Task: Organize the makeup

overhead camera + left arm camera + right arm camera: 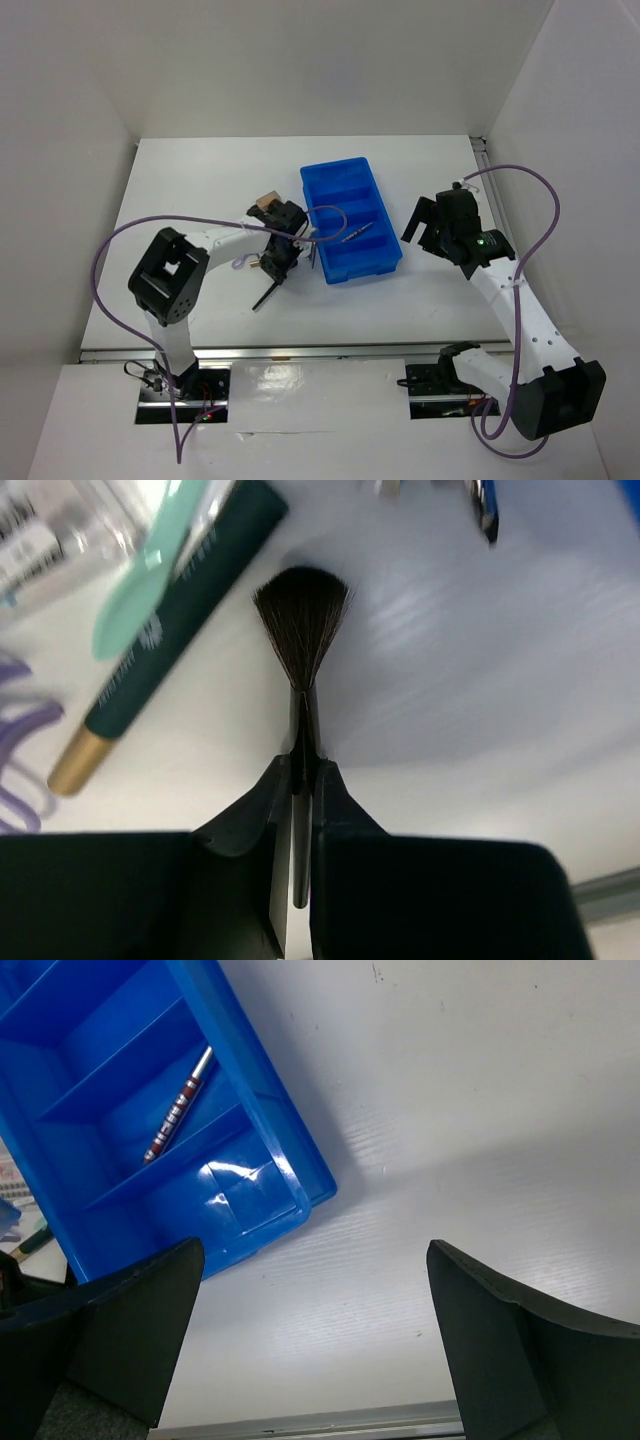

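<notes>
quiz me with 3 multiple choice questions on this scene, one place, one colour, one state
1. The pencil lies: A in the blue tray; B left of it; C right of it.
2. The tube beside the brush is: A red; B dark green; C white.
3. The left hand is: A open; B shut on the brush; C out of view.
Key: A, it rests in a compartment; B, green body with a gold end; B, it pinches the brush handle.
</notes>
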Robot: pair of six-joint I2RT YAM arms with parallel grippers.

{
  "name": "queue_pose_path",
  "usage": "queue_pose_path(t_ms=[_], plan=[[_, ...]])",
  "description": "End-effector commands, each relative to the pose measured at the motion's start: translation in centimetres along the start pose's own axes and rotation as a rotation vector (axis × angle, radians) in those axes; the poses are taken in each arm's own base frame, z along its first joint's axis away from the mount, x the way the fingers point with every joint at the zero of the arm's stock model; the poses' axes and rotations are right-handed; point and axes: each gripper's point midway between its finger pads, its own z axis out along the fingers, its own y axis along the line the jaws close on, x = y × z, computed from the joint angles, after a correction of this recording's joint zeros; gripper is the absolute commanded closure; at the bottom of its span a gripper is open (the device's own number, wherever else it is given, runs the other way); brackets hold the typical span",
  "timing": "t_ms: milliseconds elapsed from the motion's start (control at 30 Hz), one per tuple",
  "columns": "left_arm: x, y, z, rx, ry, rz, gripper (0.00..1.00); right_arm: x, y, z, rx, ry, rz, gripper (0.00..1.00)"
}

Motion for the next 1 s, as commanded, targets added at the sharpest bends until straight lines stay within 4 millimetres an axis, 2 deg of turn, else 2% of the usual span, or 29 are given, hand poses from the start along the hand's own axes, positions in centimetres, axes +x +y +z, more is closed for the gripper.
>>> queue_pose_path(t_ms=[0, 100, 133, 233, 267, 300, 333, 400, 433, 467, 500, 533, 567, 600, 633, 667, 767, 900, 967], plan=[[0.7, -0.7, -4.0, 0.010, -0.024, -0.010, 1.00, -0.9, 0.0, -0.5, -0.009, -0.040, 0.004, 0.00], [-0.6, -1.3, -7.5, 0.009, -0.090, -0.018, 1.00, -0.8, 0.2, -0.5, -0.016, -0.035, 0.013, 0.00], [-1.7, -1.2, -9.6, -0.001, -0.144, -0.019, 1.00, -1.0, 0.3, -0.5, -0.021, -0.042, 0.015, 0.00], [-4.4, -0.5, -12.6, -0.047, -0.249, -0.037, 1.00, -0.9, 0.5, -0.5, -0.029, -0.037, 0.014, 0.00], [-6.0, -1.0, -14.2, -0.039, -0.295, -0.031, 1.00, -0.9, 0.5, -0.5, -0.029, -0.037, 0.014, 0.00], [-6.8, -1.2, -15.1, -0.022, -0.323, -0.008, 1.00, -0.9, 0.5, -0.5, -0.029, -0.037, 0.014, 0.00], [-8.5, -1.7, -16.1, -0.002, -0.376, 0.005, 1.00, -1.1, 0.3, -0.5, -0.017, -0.046, 0.025, 0.00], [-11.0, -3.5, -16.4, 0.047, -0.439, 0.050, 1.00, -1.0, -0.6, -1.0, 0.019, -0.053, 0.034, 0.00], [-12.1, -3.8, -16.5, 0.057, -0.462, 0.062, 1.00, -1.0, -0.9, -1.4, 0.025, -0.060, 0.035, 0.00], [-13.9, -4.5, -17.6, 0.067, -0.511, 0.071, 1.00, -0.9, -1.1, -2.2, 0.021, -0.066, 0.047, 0.00], [-15.0, -4.7, -16.2, 0.072, -0.495, 0.086, 1.00, -1.0, -1.4, -2.7, 0.025, -0.081, 0.050, 0.00], [-15.8, -5.3, -15.9, 0.077, -0.499, 0.095, 1.00, -0.7, -1.6, -3.1, 0.024, -0.083, 0.050, 0.00], [-18.0, -5.6, -17.2, 0.077, -0.560, 0.116, 1.00, -0.4, -2.3, -3.9, 0.039, -0.097, 0.086, 0.00], [-18.9, -6.3, -15.4, 0.078, -0.535, 0.136, 1.00, -0.6, -2.3, -4.5, 0.025, -0.116, 0.104, 0.00], [-19.6, -6.2, -15.1, 0.066, -0.531, 0.144, 1.00, -0.5, -2.1, -4.7, 0.001, -0.122, 0.089, 0.00], [-21.3, -7.2, -16.6, 0.077, -0.582, 0.155, 1.00, -0.7, -1.9, -5.4, -0.032, -0.145, 0.096, 0.00], [-23.4, -9.0, -15.3, 0.048, -0.599, 0.211, 1.00, -0.9, -2.0, -6.1, -0.033, -0.161, 0.111, 0.00], [-25.5, -9.5, -13.1, 0.000, -0.646, 0.237, 1.00, -1.5, -2.5, -7.0, -0.025, -0.202, 0.129, 0.00], [-26.1, -9.1, -12.2, -0.032, -0.653, 0.225, 1.00, -1.7, -2.7, -6.9, -0.012, -0.211, 0.130, 0.00]])
